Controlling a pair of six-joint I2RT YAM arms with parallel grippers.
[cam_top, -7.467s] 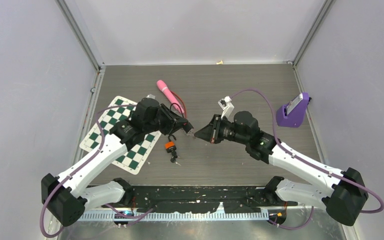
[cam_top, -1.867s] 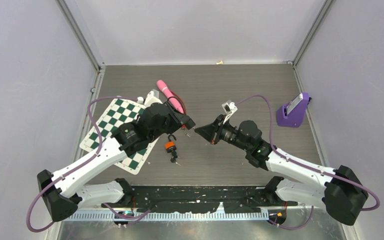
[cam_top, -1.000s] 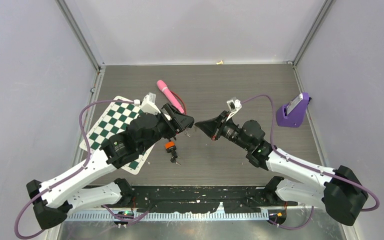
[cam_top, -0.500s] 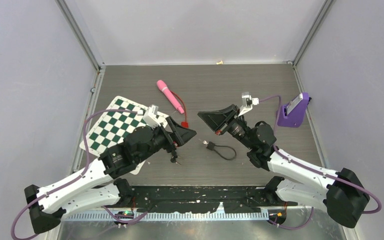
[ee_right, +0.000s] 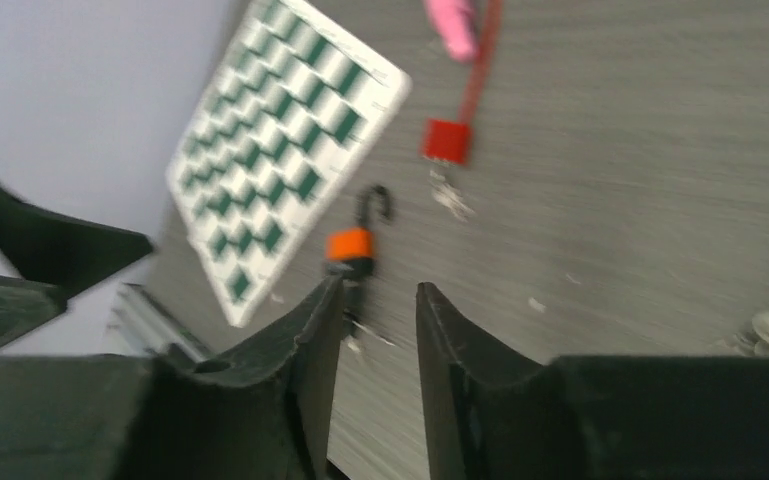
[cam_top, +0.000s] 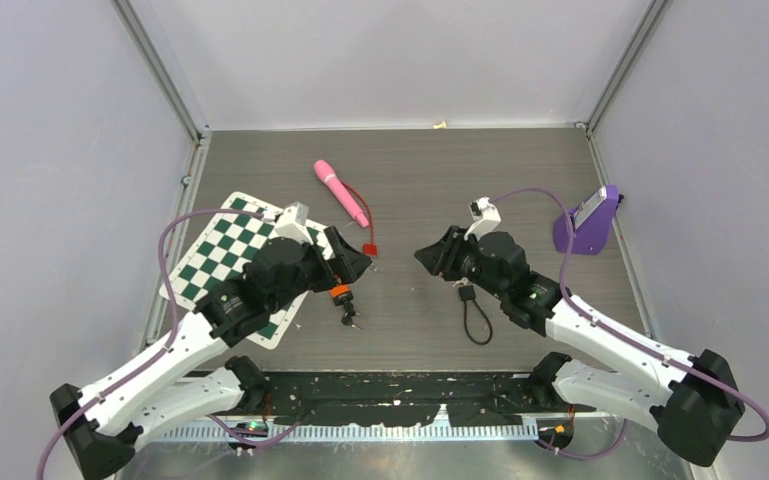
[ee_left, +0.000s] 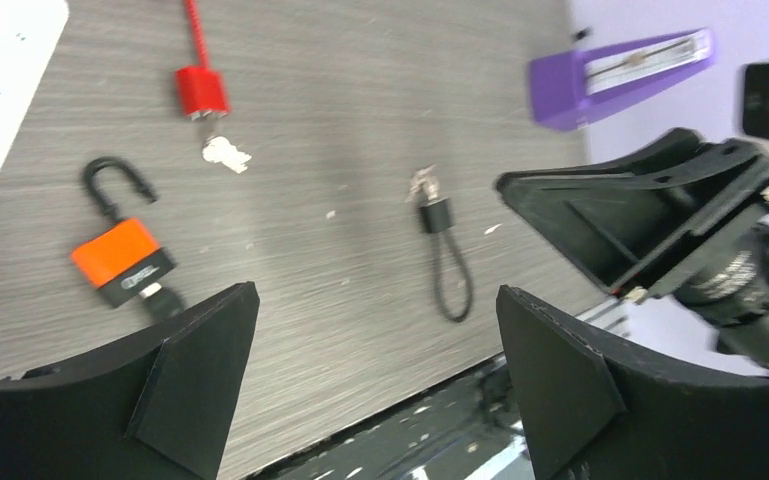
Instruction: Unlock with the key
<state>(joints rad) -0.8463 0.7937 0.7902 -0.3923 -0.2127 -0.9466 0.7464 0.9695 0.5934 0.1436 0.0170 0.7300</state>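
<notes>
Top external view: the orange padlock is seen lying on the grey desk, just right of the near corner of the checkered mat and just nearer than the left hand. Its black shackle points to the far side, and one leg is seen free of the body. A dark key is found at the padlock's near end, touching the body; whether it is seated in the lock cannot be told.

The left hand is held above the desk with its fingers spread wide, and nothing is gripped between them. In the left wrist view the padlock is framed just beside the left finger and is not touched by it.

The right hand is placed to the right of the padlock, apart from it, and is pointed left toward the left hand. In the right wrist view its fingers are seen parted only narrowly, with nothing held between them; the padlock is visible on the desk beyond the gap.

A black loop is laid on the desk below the right forearm, nearer than the right hand. A red tag is seen on the desk between the two hands, joined by a red cord to a pink object farther back. A purple stand is set near the right wall.
</notes>
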